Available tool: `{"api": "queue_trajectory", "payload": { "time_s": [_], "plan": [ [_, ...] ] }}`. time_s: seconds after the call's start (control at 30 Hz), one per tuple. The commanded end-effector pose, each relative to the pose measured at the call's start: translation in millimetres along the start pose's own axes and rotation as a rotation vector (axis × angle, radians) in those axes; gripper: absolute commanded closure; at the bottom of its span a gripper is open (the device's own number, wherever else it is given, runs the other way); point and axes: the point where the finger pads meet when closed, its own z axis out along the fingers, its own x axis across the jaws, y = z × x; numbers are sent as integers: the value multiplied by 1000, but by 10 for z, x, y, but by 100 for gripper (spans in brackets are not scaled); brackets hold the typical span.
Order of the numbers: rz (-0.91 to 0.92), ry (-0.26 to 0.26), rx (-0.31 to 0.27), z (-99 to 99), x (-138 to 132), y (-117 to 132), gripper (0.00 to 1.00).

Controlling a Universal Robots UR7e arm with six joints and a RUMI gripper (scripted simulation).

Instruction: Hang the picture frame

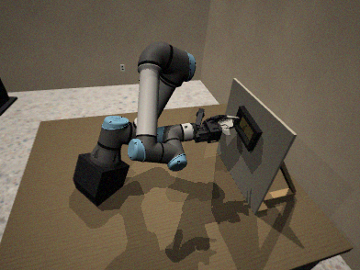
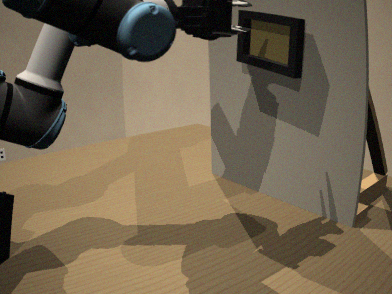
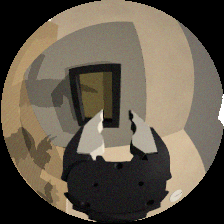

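Top view, picture frame (image 1: 254,141) (image 2: 270,68) (image 3: 116,95): black-bordered, with a yellow-brown panel, located at the front face of the upright grey board (image 1: 234,165) (image 2: 300,165) (image 3: 127,45), in its upper part
Top view, gripper (image 1: 236,118) (image 2: 248,17) (image 3: 116,110): at the arm-side end of the picture frame, pale fingers directed toward the board
Top view, robot arm (image 1: 148,103) (image 2: 45,55): mounted on a black pedestal (image 1: 96,184), elbow raised, wrist extended toward the board
Top view, rear brace (image 1: 287,176) (image 2: 375,135): behind the board, above the wooden table (image 1: 55,151) (image 2: 165,150)
Exterior view, picture frame: near the board's upper edge region, casting a shadow on the grey face; exact level cannot be confirmed from this angle
Exterior view, fingers: one above the other, separated; the lower fingertip overlaps the near end of the frame border in the picture, contact cannot be determined
Exterior view, screw seating: mounting point hidden, position on shank or head cannot be determined
Wrist view, finger state: partly open, a moderate gap between the two tips, nothing gripped
Wrist view, alignment: one fingertip overlaps the frame's nearer end in the picture, the other lies just outside the border
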Motion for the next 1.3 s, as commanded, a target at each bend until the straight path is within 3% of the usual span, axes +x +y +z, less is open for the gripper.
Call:
{"api": "queue_trajectory", "payload": {
  "time_s": [0.0,0.53,1.27],
  "plan": [
    [0,1,0,3,4,0,71],
    [0,1,0,82,4,0,71],
    [0,1,0,405,4,0,71]
  ]
}}
